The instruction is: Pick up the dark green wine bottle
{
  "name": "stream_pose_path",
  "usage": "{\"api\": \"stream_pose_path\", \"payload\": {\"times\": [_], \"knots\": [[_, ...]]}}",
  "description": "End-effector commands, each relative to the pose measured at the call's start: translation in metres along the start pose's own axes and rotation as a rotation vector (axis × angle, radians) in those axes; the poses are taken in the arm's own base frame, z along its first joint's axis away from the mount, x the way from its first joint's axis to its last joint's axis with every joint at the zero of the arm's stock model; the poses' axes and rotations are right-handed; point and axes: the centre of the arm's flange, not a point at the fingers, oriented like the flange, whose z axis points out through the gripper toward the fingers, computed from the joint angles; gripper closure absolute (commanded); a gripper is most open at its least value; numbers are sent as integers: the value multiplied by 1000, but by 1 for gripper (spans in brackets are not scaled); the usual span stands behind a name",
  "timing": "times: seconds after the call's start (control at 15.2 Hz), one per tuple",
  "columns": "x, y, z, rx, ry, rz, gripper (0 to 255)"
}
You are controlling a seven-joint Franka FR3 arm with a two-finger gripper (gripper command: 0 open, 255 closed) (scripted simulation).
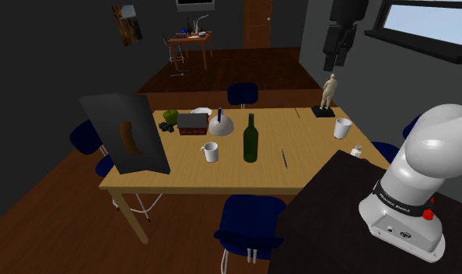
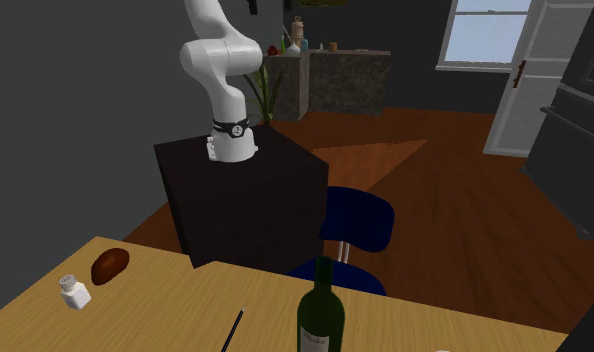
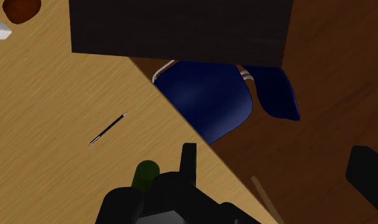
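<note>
Approach stage: gripper [image 1: 338, 48] hangs high, well apart from wine bottle [image 1: 251, 140]; its spread cannot be told. Next, likely: descend toward bottle's neck.

On the bench [image 1: 183, 175], the bottle [image 1: 251, 140] stands between a mug [image 1: 211, 152] and a pen [image 1: 284, 158], a kettle [image 1: 220, 124] behind the mug.

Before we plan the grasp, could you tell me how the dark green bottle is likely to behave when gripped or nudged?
The bottle stands upright, tall on a narrow base, so a push near its neck would probably tip it. Its round body would likely roll across the table once down. Its smooth sides look stiff, perhaps slippery.
</note>
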Motion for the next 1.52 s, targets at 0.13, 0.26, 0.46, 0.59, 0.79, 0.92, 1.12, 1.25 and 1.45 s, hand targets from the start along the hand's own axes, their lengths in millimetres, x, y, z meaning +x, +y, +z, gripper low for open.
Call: {"api": "stream_pose_path", "payload": {"times": [0.13, 0.26, 0.46, 0.59, 0.79, 0.92, 1.12, 1.25, 1.45], "knots": [[20, 9, 14, -3, -3, -5, 0], [41, 18, 29, -7, -7, -10, 0], [72, 31, 51, -12, -12, -18, 0], [92, 40, 65, -16, -15, -23, 0], [123, 53, 87, -21, -20, -31, 0], [143, 62, 102, -24, -23, -36, 0], [174, 75, 124, -30, -28, -44, 0], [194, 83, 139, -33, -32, -49, 0], [225, 96, 161, -38, -37, -57, 0]]}}
